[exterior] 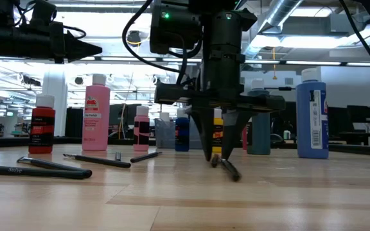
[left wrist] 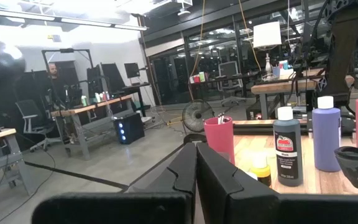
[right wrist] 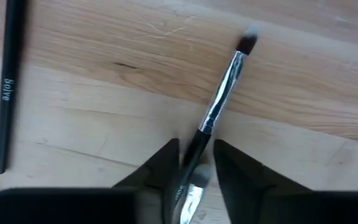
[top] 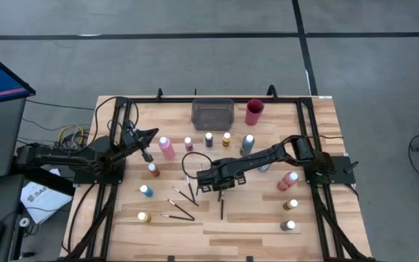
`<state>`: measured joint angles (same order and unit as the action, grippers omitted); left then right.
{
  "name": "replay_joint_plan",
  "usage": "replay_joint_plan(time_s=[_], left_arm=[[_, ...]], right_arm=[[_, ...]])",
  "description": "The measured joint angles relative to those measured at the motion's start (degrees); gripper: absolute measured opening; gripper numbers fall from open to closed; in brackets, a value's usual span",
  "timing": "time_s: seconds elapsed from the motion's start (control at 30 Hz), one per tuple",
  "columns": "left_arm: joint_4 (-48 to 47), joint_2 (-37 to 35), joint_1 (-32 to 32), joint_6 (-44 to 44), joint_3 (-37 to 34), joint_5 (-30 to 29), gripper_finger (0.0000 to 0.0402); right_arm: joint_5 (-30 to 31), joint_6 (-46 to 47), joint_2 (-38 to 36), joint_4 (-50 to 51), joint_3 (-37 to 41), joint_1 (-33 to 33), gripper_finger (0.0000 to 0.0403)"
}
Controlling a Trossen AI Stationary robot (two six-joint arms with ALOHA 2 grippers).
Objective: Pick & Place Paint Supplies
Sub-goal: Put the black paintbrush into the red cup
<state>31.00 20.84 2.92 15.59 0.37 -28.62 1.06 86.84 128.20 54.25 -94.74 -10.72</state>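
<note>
My right gripper [top: 220,191] [exterior: 214,156] [right wrist: 196,158] points down at the middle of the table, its fingers closing around a thin dark-handled brush [top: 221,205] [exterior: 227,169] [right wrist: 227,78] that lies on the wood. More brushes [top: 183,195] lie to its left. Small paint bottles with pale caps stand around, among them a pink one [top: 166,148] and a blue one [top: 247,143]. My left gripper [top: 146,149] [left wrist: 196,168] is shut with nothing in it, held above the table's left side. My right gripper is about to pinch the brush's dark handle [right wrist: 194,146] just behind the silver ferrule, between its two fingers. The fingers come from above, pointing down, and lie across the brush. The brush lies flat on the table, its bristle tip [right wrist: 247,42] sticking out beyond the fingers.
A grey tray [top: 212,113] and a red cup [top: 254,111] stand at the far edge. Bottles stand near the right edge [top: 289,180] and at the left front [top: 145,191]. A long dark brush [right wrist: 5,93] lies close beside the gripper. Bare wood shows at the near middle.
</note>
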Motion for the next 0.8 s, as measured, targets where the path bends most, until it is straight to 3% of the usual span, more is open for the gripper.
replay_joint_plan(time_s=[0.3, 0.47, 0.8], left_arm=[[0.0, 0.0, 0.0, 0.0, 0.0, 0.0, 0.0003], [0.0, 0.0, 0.0, 0.0, 0.0, 0.0, 0.0003], [0.1, 0.0, 0.0, 0.0, 0.0, 0.0, 0.0003]], right_arm=[[0.2, -3.6, 0.0, 0.1, 0.1, 0.4, 0.0012], [0.7, -5.6, -0.3, -0.9, 0.2, 1.2, 0.0009], [14.4, -9.7, -7.7, -3.2, 0.4, 2.1, 0.0002]])
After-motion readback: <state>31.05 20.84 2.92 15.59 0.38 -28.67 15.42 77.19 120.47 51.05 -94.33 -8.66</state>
